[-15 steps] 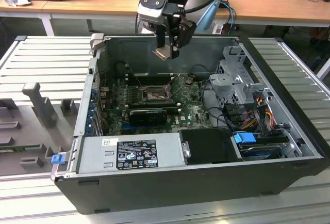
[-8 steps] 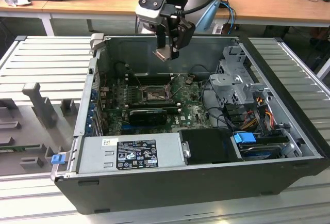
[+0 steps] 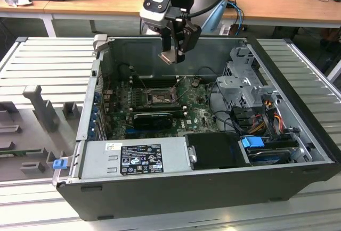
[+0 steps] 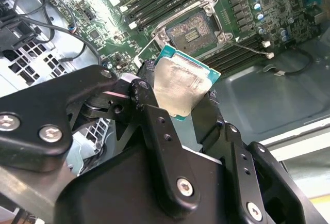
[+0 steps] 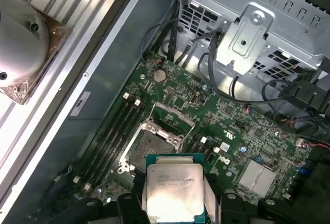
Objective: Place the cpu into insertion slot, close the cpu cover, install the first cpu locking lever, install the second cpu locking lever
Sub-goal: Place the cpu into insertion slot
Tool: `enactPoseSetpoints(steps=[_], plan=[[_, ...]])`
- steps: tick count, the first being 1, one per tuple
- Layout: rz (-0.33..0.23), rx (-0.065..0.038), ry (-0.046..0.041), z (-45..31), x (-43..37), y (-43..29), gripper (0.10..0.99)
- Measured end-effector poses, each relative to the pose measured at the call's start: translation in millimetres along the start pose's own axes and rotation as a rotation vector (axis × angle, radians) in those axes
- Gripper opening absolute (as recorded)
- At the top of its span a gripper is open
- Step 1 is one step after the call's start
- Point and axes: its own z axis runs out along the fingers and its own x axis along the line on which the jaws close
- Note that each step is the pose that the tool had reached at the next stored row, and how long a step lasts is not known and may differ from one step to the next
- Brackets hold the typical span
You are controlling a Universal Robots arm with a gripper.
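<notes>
An open computer case (image 3: 176, 188) is laid on its side on a ribbed grey bench (image 3: 48, 55). This turns the green board (image 3: 197, 114) upward, so it can be reached from above. The tool (image 3: 176, 50) is hung over the case, higher than its rim, and is closed on the cpu (image 3: 169, 56).

In the second wrist view the cpu (image 4: 180, 84) is pinched by two opposite edges between black fingers (image 4: 154, 121). Its broad faces are left bare. This grip is judged to keep the chip free to settle flat into a socket, with nothing trapped beneath it.

The slot (image 5: 154, 142) is seen in the first wrist view below the tool and a little ahead of it, well apart from the cpu. No chip is seated in it, so the first step is judged not yet done.

A silvery frame, taken to be the cover (image 5: 165, 133), appears to be swung up at the slot's far edge. That would leave the socket open to receive the chip, though its exact tilt cannot be told. The locking levers cannot be made out with certainty.
</notes>
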Motion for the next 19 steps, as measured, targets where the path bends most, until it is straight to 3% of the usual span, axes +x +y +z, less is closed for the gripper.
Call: enactPoseSetpoints(steps=[11,19], plan=[[0.018,0.0,-0.0024,2.4,0.0,-0.2,0.529],[0.107,-0.001,-0.0115,3.1,0.2,-0.8,0.529]])
